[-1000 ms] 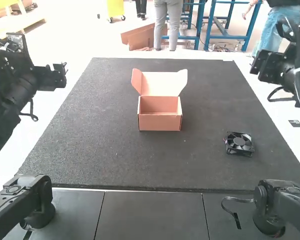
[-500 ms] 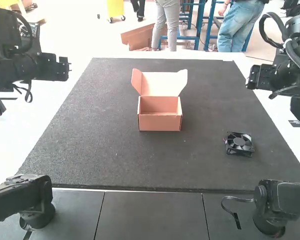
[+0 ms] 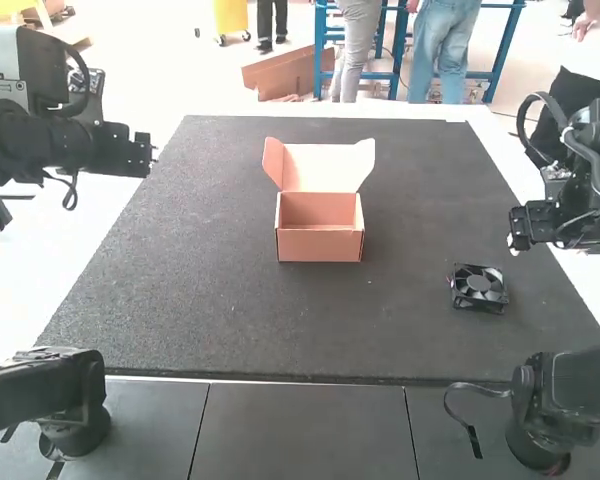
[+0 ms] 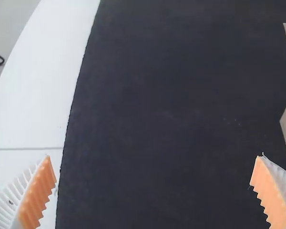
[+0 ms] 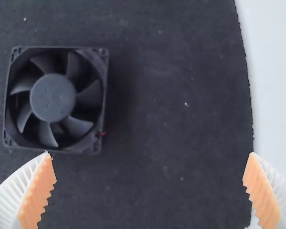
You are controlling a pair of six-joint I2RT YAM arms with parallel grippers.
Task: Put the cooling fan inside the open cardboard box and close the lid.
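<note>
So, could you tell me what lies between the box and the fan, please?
Only bare black mat separates box and fan, seen in the high view.

The left arm (image 3: pixel 50 140) is stretched out from the left side toward the middle. The left gripper (image 3: pixel 140 155) is carried at its end, up in the air. In the left wrist view, its two white ribbed fingers (image 4: pixel 35 193) with orange pads are spread wide apart. Nothing is held between them. The right arm (image 3: pixel 590 170) is bent at the right side, and its wrist is tipped down. The right gripper (image 3: pixel 521 228) is hung low and pointed downward. Its fingers (image 5: pixel 35 193) are spread wide apart too, and nothing is gripped by them.
</note>
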